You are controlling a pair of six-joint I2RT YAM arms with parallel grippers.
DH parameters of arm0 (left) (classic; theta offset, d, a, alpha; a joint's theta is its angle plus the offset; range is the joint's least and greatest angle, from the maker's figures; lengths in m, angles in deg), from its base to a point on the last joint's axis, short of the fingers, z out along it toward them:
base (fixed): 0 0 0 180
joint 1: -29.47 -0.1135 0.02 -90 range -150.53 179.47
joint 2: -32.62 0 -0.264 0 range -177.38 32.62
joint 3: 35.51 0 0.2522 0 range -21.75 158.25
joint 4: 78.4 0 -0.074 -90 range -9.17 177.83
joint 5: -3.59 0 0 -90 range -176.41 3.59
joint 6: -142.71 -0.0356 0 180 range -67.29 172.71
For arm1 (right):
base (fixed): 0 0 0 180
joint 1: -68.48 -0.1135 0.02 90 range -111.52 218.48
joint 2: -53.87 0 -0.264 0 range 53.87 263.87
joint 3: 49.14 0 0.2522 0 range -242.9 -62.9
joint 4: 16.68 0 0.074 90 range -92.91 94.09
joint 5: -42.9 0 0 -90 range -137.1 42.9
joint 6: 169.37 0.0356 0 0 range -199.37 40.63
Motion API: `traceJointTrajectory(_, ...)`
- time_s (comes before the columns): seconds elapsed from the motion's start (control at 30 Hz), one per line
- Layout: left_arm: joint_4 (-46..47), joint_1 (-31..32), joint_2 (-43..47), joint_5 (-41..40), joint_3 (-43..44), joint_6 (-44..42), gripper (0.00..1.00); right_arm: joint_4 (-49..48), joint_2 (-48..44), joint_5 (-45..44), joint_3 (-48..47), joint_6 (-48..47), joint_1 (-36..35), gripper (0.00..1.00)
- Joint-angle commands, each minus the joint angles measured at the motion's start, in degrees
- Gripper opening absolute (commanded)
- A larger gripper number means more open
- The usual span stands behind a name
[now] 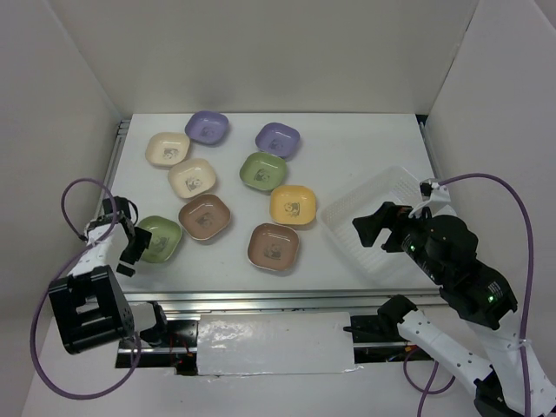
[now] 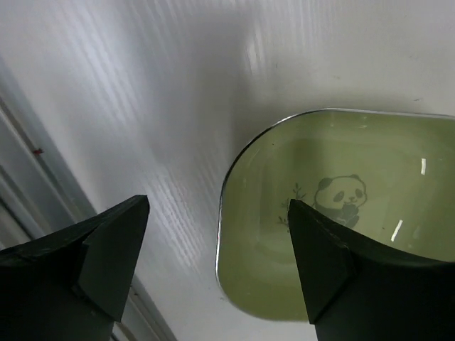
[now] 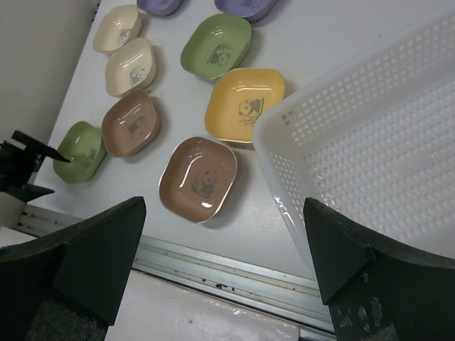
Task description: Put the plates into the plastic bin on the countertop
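Observation:
Several plates lie on the white countertop [image 1: 365,143]: two purple [image 1: 207,127], two cream [image 1: 167,148], a green one [image 1: 263,171], a yellow one [image 1: 293,206] and two brown [image 1: 274,247]. Another green plate [image 1: 159,239] with a panda mark lies at the near left. My left gripper [image 2: 217,234] is open and straddles that plate's [image 2: 341,213] left rim, one finger over its inside, the other over the table. The plastic bin [image 1: 382,221] sits at the right with nothing in it. My right gripper [image 3: 224,241] hangs open above the bin's [image 3: 377,142] near left corner, holding nothing.
Metal rails [image 1: 261,300] run along the near edge and the left side [image 1: 117,143] of the table. White walls enclose the back and both sides. A brown plate [image 3: 197,179] lies just left of the bin.

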Motion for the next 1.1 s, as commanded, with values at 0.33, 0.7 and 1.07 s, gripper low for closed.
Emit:
traceJointTrajectory(0.33, 5.0, -3.8, 0.7, 1.7, -4.6, 3.3, 0.00, -5.8, -0.4, 0.9, 0.4, -2.1, 0.1, 1.00)
traceJointTrajectory(0.7, 8.7, 6.3, 21.0, 13.0, 8.9, -2.8, 0.00, -6.9, 1.3, -1.3, 1.3, 0.7, 0.8, 1.00)
traceJointTrajectory(1.07, 11.8, 65.1, -24.6, -4.2, 49.6, 3.7, 0.00, 6.2, -1.4, -21.0, -11.4, 9.1, 2.7, 1.00)
